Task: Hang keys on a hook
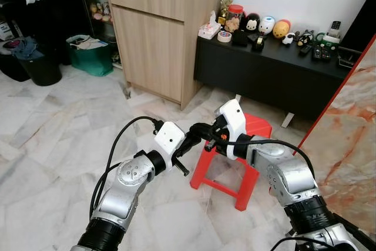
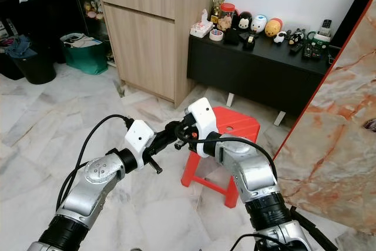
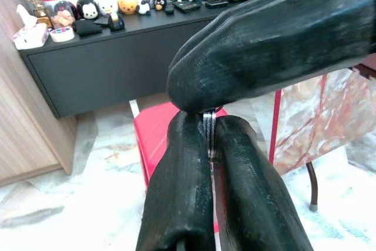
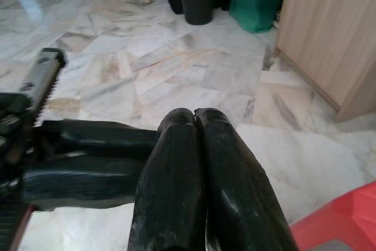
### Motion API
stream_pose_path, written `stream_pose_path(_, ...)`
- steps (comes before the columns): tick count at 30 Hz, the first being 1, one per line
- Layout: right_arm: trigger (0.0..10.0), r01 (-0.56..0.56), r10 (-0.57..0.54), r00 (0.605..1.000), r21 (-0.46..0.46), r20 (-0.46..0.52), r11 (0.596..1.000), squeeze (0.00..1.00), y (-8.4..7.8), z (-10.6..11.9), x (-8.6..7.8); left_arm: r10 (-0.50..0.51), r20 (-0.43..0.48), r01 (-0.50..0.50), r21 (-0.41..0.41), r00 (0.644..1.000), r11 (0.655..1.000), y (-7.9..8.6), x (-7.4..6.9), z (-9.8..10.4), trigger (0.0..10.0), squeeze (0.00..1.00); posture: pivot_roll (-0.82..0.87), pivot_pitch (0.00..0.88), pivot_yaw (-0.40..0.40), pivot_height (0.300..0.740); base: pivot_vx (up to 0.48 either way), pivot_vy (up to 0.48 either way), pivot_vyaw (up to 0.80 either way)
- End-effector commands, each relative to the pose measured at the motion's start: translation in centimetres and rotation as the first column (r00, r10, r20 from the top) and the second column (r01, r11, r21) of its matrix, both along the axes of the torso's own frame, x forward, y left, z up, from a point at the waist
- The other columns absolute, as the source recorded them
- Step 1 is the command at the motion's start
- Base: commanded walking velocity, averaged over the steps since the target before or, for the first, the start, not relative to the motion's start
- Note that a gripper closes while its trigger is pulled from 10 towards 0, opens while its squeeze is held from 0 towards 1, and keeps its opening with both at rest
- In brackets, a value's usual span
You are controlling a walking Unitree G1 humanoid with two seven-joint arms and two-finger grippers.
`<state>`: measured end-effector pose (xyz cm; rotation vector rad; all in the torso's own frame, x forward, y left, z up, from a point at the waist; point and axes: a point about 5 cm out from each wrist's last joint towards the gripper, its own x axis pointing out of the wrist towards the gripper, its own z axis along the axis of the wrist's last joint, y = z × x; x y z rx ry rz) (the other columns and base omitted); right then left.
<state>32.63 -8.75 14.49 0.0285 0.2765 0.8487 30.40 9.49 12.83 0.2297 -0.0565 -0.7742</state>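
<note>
Left pincer (image 1: 187,148) clamped on thin metal key ring (image 3: 209,134), right pincer (image 1: 202,129) pressed together, touching at its 1 o'clock; hook unseen.

both grippers, left gripper (image 1: 197,134) and right gripper (image 1: 200,129), meet fingertip-to-fingertip, closed.

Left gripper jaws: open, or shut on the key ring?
Shut. In the left wrist view the left gripper has its jaws pressed together on a thin metal ring, just under the right gripper.
</note>
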Motion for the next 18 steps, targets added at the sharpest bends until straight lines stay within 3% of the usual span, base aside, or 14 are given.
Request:
stream_pose_path(1, 10.0, 0.070, -0.071, 0.997, 0.019, 0.006, 0.997, 0.00, -0.87, 0.65, 0.77, -0.004, -0.010, 0.004, -0.002, 1.000, 1.000, 0.14, -0.02, -0.25, 0.0, 0.00, 0.09, 0.000, -0.081, 0.709, 0.000, 0.000, 0.00)
stream_pose_path(18, 10.0, 0.115, -0.113, 0.992, 0.056, -0.051, 0.992, 0.00, -1.43, -0.24, 0.92, -0.008, 0.002, 0.008, -0.011, 1.000, 1.000, 0.09, -0.06, -0.13, 0.0, 0.00, 0.09, 0.000, -0.081, 0.709, 0.000, 0.000, 0.00)
